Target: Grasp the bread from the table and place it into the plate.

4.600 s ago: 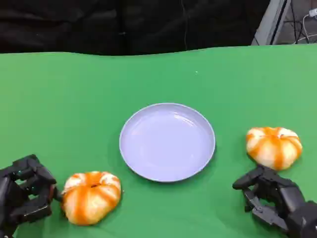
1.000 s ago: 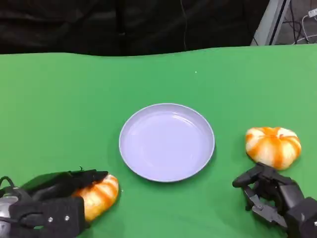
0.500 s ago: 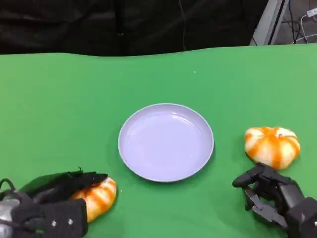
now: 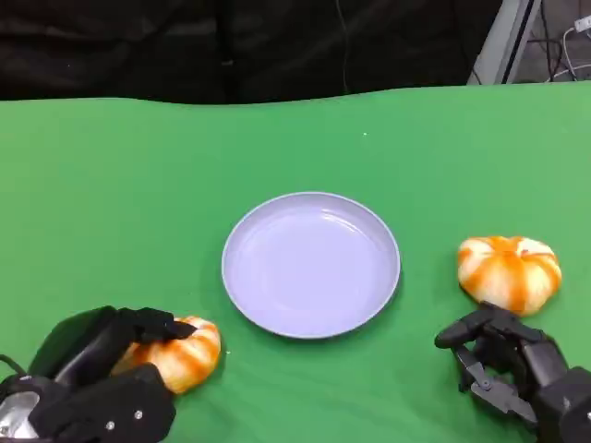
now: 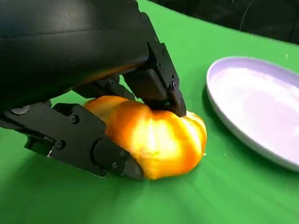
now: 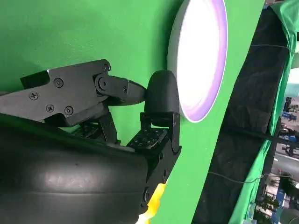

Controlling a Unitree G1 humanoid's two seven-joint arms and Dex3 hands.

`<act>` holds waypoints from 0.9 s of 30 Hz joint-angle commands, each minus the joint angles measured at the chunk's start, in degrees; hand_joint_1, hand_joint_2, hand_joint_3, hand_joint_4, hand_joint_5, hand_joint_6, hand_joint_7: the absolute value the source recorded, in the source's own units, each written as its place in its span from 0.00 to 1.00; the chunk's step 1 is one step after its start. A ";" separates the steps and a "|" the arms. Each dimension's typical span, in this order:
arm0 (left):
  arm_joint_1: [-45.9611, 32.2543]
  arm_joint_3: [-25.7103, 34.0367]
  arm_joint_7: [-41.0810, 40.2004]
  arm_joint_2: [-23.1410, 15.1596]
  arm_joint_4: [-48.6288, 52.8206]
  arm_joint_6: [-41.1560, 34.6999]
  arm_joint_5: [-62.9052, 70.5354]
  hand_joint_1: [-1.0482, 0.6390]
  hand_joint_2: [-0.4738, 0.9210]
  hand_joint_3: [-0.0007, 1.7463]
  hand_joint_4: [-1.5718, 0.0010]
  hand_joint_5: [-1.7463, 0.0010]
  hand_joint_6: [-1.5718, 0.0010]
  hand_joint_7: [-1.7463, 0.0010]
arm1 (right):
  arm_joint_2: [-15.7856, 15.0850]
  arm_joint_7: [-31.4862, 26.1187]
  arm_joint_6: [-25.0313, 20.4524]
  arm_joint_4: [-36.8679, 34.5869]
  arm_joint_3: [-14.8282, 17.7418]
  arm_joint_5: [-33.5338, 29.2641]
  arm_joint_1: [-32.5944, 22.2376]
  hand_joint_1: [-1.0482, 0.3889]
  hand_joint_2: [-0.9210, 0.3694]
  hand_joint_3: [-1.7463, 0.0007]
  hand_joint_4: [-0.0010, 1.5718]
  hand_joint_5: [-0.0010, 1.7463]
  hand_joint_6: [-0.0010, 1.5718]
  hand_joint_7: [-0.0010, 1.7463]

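Note:
An orange-and-white striped bread (image 4: pixel 187 353) lies on the green table at the near left. My left hand (image 4: pixel 97 383) covers its left side, and its fingers (image 5: pixel 160 80) wrap over the top while the thumb presses the other side of the bread (image 5: pixel 161 140). The round lavender plate (image 4: pixel 311 265) sits at the table's centre, to the right of that bread. A second striped bread (image 4: pixel 509 270) lies to the right of the plate. My right hand (image 4: pixel 510 367) rests just in front of it, fingers loosely bent and holding nothing.
The green cloth (image 4: pixel 138 185) stretches bare around the plate (image 5: pixel 254 105) and toward the back. A dark curtain (image 4: pixel 231 46) hangs behind the far table edge. A metal stand and cables (image 4: pixel 517 37) are at the back right.
My left hand has opened its fingers and lowered them around the left bread, and the bread has shifted slightly away from the near edge. The right hand, plate and right bread have not moved.

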State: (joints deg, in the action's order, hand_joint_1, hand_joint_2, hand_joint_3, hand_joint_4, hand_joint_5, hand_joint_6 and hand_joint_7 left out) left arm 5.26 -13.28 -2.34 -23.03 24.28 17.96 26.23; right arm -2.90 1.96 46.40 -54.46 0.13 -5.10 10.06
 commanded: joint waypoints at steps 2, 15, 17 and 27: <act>-1.59 1.15 -3.07 1.15 2.07 2.18 -1.07 0.59 0.86 0.41 0.16 0.64 0.08 0.95 | -0.68 -0.33 -0.56 -0.05 0.26 0.07 -1.10 0.64 0.01 0.70 0.42 1.00 0.47 0.70; -5.15 5.40 -9.61 2.76 -4.95 5.37 -1.03 0.61 0.79 0.51 0.24 0.50 0.09 0.93 | -0.63 -1.24 -0.11 -0.80 0.02 -0.75 -0.83 0.64 0.01 0.70 0.43 0.99 0.48 0.68; -5.72 5.69 -9.97 2.75 -6.36 5.25 -0.64 0.59 0.77 0.54 0.24 0.47 0.10 0.93 | -0.57 -1.12 -0.16 -0.78 0.05 -0.61 -0.84 0.63 0.01 0.70 0.43 0.99 0.48 0.68; -8.61 7.92 -12.68 3.76 -18.16 2.67 3.49 0.58 0.74 0.56 0.36 0.23 0.12 0.87 | -0.46 -1.29 0.04 -1.38 0.06 -0.66 -0.46 0.65 0.00 0.71 0.43 0.98 0.48 0.68</act>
State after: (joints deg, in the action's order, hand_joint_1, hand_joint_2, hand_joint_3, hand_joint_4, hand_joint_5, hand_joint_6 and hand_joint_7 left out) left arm -3.07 -6.57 -13.16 -19.24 7.81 20.14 29.11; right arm -2.82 1.01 47.14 -55.01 0.02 -5.77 10.17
